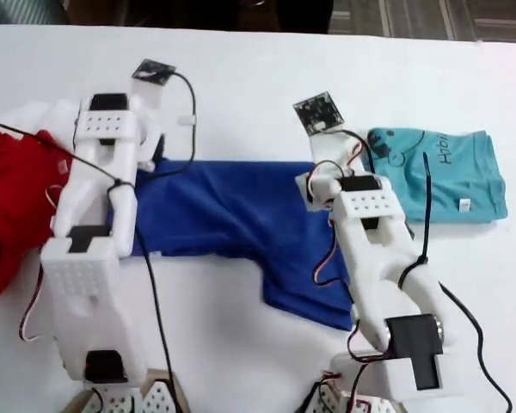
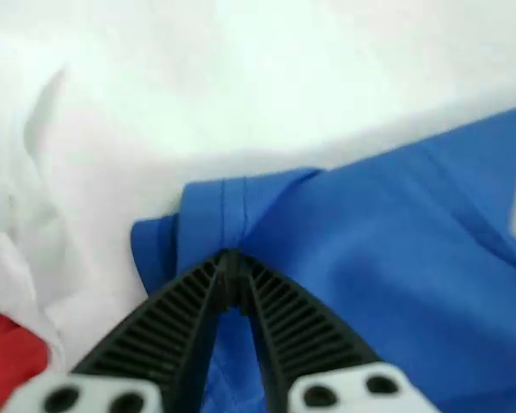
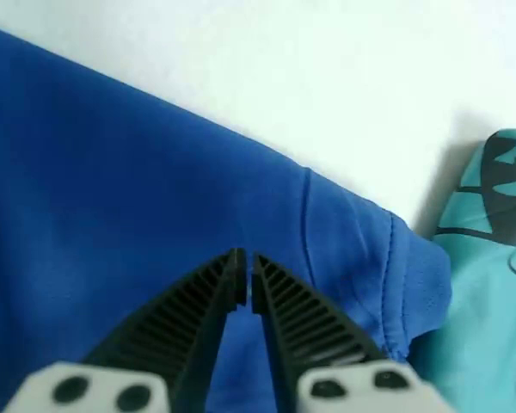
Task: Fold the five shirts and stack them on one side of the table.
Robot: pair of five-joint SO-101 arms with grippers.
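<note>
A: Entry, near to far. Blue shirt point(image 1: 232, 206) lies flat across the bench point(image 1: 241, 77), with one flap reaching towards the arm bases beside the right arm. State of the tools?

B: Left tool point(image 2: 230, 271): jaws together, clamped on a bunched fold at the shirt's left end. Right tool point(image 3: 248, 274): jaws drawn to a sliver on the cloth near the right sleeve hem. I read it as nipping the shirt, though little cloth is gathered there.

A: Step in hand, by my judgement: a two-point pinch along the far edge, ready to carry it over towards the near side. Only one shirt looks folded, so we are early in the count.

B: Agreed. To do it well:
- Raise both ends together and level, just enough for the cloth to clear the bench.
- Keep the edge taut between the tools.
- Lay it down square on the near half. An uneven lift would skew the crease.
- Check the right pinch before pulling, since a thin bite may slip.

A: Neighbours?

B: Red shirt point(image 1: 13, 198) lies crumpled beside the left arm. Teal shirt point(image 1: 439, 172) is folded and sits just beside the blue sleeve on the right. Keep the sweep from dragging the teal one. Bare bench lies beyond
</note>
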